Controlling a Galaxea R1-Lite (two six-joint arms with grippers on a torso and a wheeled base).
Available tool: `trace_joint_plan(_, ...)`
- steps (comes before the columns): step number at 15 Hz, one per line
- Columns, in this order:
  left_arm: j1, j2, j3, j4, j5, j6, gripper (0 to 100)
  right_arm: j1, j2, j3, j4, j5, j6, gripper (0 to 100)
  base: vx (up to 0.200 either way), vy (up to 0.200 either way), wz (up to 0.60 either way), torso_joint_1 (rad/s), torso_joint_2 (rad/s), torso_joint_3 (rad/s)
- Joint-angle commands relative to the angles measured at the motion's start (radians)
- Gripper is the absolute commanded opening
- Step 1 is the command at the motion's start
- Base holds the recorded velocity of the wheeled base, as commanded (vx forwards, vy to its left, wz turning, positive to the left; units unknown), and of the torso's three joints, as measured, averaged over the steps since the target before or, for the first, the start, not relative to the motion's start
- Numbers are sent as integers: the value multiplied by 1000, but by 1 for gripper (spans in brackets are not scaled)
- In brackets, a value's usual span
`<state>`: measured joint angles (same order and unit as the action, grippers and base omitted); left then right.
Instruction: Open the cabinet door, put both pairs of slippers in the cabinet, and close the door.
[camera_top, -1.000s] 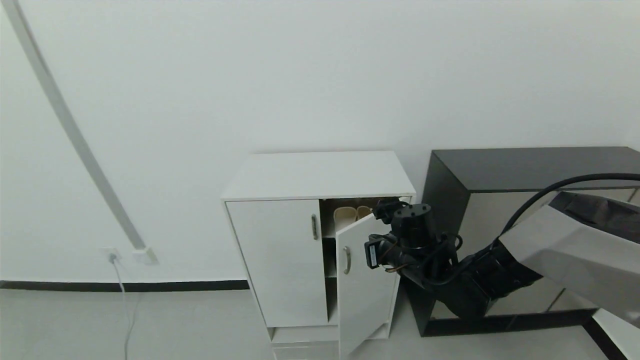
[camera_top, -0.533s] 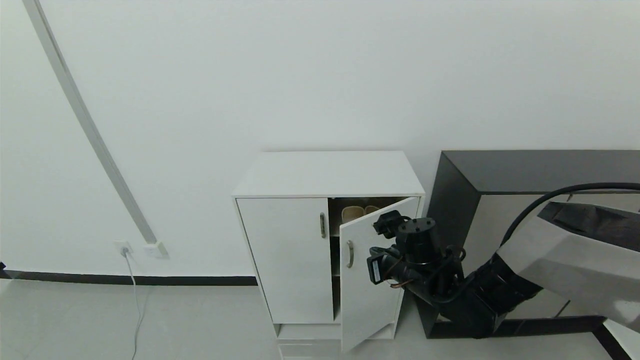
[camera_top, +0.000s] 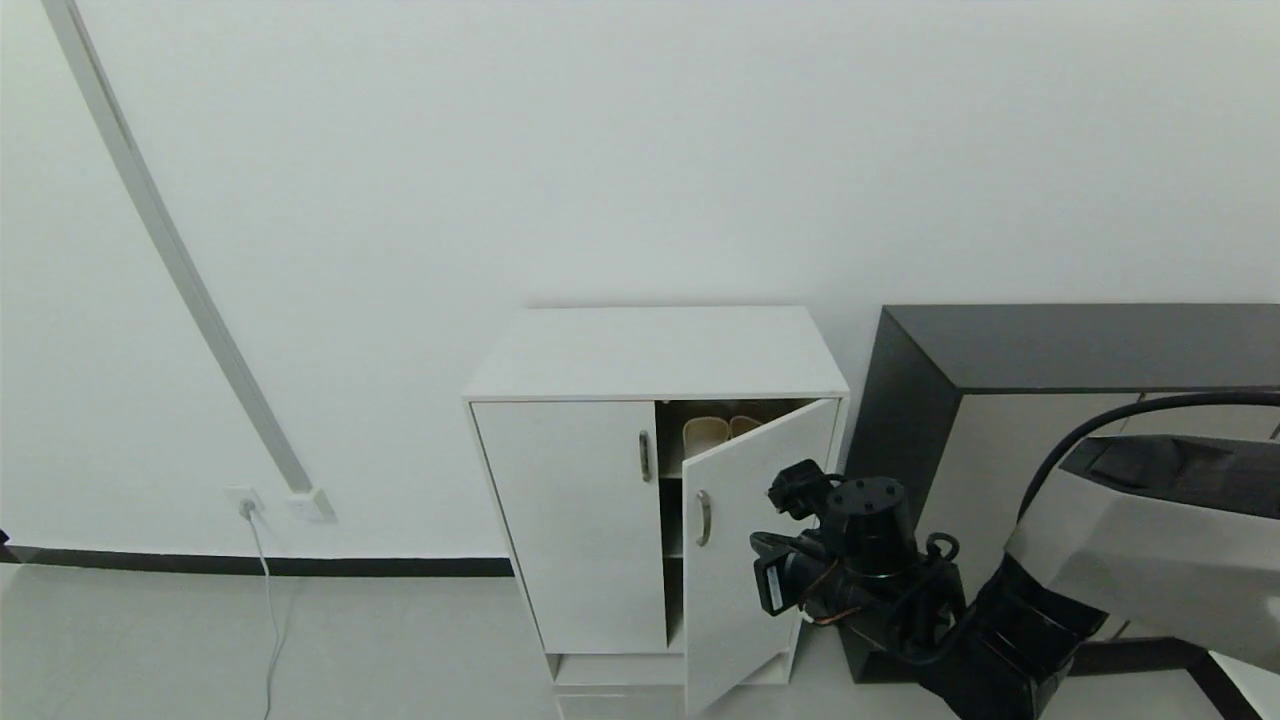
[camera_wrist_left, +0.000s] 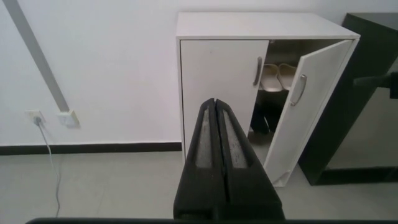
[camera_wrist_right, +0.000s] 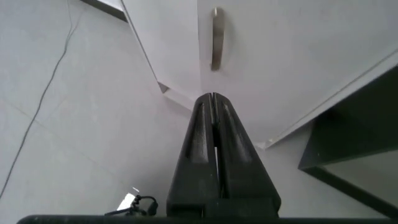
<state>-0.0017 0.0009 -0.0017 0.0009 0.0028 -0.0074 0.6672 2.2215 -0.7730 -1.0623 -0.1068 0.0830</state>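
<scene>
**Cabinet door ajar, slippers on the top shelf, both claws closed and empty**

The white cabinet (camera_top: 655, 350) stands on the floor (camera_top: 380, 640) low in the centre of my head view, against the wall. Its right door (camera_top: 745, 560) is swung partway out, with a gap beside the shut left door (camera_top: 570, 520). Through that gap I see a pair of beige slippers (camera_top: 705, 432) on the top shelf, toes up, leaning toward the back. From the left wrist camera there is a dark shape (camera_wrist_left: 266, 118) on the shelf below them; I cannot tell what it is.

The right door's metal handle (camera_top: 704, 518) sits near its free edge. My right arm (camera_top: 860, 560) comes in from the lower right of the head view and ends just beside the outer face of that door. The right claw (camera_wrist_right: 213, 99) has its fingers pressed together and holds nothing. It points at the door face near the handle, though I cannot tell whether it touches the panel.

The left claw (camera_wrist_left: 214, 102) is likewise closed and empty, well apart from the cabinet and aimed toward its front.

A dark cabinet (camera_top: 1050, 345) stands just beside the white one at the right of the frame. A wall socket (camera_top: 245, 500) with a cable hanging from it sits at the lower left
</scene>
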Motion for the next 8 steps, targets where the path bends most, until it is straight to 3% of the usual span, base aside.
trace_joint_plan(1, 0, 1, 0, 1, 0, 0, 0, 2, 10, 6, 1, 1, 0, 0, 200, 0, 0, -2, -12, 7)
trace_joint_plan(5, 0, 1, 0, -1, 0, -2, 0, 5, 33, 14, -28, 1, 0, 0, 200, 0, 0, 8, 6, -1)
trace_joint_plan(8, -1, 1, 0, -1, 2, -3, 0, 3, 52, -3, -45, 1, 1, 0, 0, 0, 0, 0, 0, 0)
